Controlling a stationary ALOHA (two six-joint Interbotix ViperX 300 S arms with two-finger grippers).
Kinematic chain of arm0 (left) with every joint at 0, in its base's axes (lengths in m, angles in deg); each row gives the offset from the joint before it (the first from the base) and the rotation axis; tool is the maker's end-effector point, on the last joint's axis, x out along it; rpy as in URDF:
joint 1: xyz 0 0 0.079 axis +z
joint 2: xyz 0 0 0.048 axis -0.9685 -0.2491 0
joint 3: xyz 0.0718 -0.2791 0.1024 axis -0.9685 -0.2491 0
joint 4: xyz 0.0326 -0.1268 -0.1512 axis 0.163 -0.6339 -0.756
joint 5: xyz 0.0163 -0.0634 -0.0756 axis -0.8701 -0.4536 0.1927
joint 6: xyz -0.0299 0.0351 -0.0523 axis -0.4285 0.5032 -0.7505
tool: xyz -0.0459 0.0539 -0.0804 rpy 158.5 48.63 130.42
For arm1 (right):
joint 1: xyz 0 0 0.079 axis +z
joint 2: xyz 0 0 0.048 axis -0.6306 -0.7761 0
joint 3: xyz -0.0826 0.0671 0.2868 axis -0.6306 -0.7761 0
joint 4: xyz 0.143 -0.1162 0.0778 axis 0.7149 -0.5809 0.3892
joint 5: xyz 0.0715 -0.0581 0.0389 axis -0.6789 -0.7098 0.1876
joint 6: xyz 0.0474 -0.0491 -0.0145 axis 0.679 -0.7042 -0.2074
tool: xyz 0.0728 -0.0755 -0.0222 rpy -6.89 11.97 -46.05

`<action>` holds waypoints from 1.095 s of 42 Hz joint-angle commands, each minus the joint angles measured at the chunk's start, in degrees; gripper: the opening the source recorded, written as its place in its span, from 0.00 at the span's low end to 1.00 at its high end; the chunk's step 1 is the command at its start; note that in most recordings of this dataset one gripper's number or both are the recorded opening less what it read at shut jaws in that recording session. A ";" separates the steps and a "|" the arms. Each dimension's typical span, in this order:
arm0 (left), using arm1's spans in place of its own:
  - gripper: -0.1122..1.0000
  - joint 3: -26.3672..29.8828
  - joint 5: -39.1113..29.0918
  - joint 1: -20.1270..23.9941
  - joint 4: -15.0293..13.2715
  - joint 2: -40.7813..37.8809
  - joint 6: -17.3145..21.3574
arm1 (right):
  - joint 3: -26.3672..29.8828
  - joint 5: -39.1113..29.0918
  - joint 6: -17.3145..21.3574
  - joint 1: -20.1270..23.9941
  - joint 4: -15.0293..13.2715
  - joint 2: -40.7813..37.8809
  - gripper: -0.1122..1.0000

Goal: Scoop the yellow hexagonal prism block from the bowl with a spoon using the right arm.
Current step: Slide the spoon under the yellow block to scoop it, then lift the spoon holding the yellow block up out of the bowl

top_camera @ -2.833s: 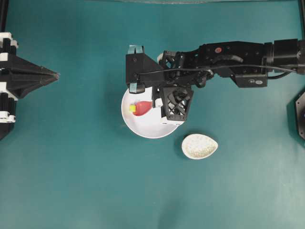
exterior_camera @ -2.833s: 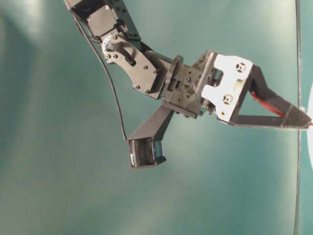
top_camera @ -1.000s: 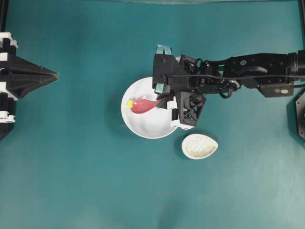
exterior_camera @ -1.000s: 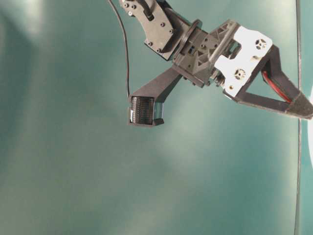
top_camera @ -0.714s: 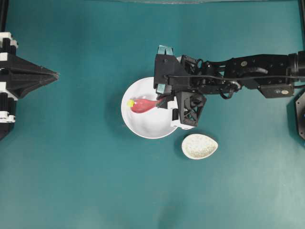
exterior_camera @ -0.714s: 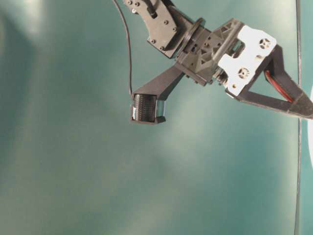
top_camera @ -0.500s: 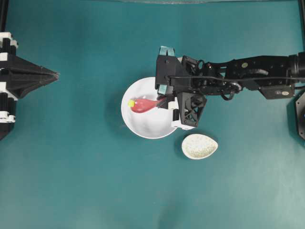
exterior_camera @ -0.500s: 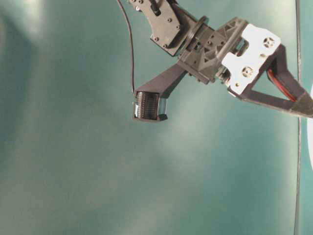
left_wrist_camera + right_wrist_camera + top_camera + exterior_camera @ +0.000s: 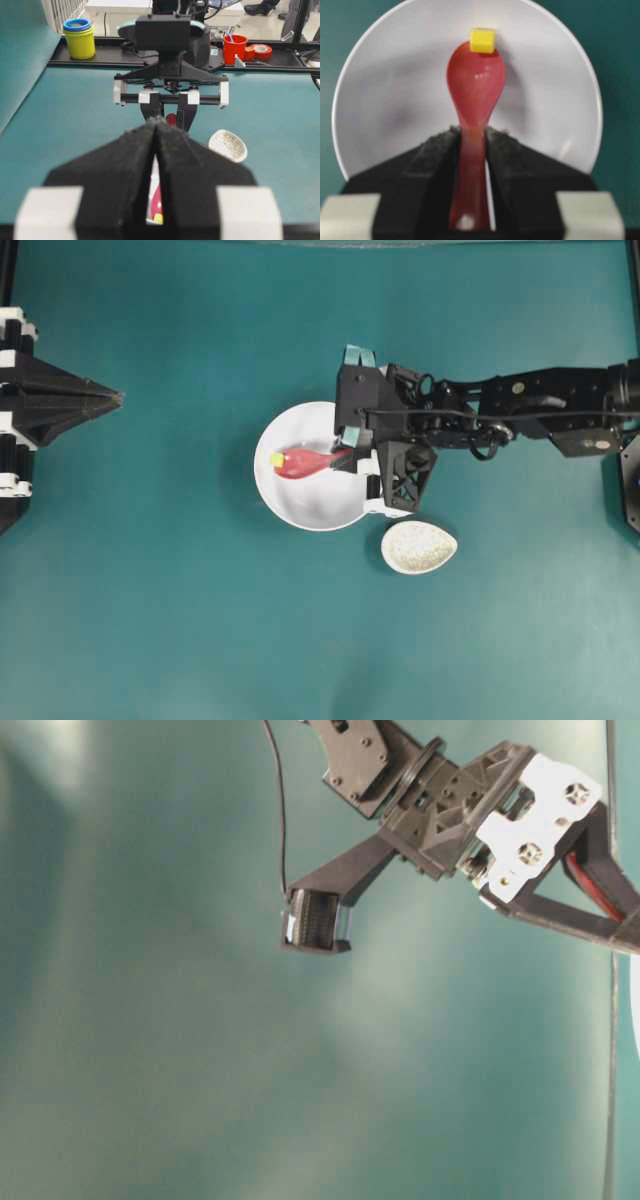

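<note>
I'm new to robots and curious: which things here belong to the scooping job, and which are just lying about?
In the job:
spoon
yellow block
bowl
right hand

Lying about:
speckled dish
left hand
yellow cup
red cup
tape roll

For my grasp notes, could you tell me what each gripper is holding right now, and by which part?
The right gripper holds the spoon by its handle, pinched between its fingers. The left gripper is shut and holds nothing.
</note>
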 commanded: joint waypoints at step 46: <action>0.10 1.41 0.88 0.18 0.18 -0.53 -0.09 | -13.97 26.72 2.72 4.39 0.70 9.40 0.31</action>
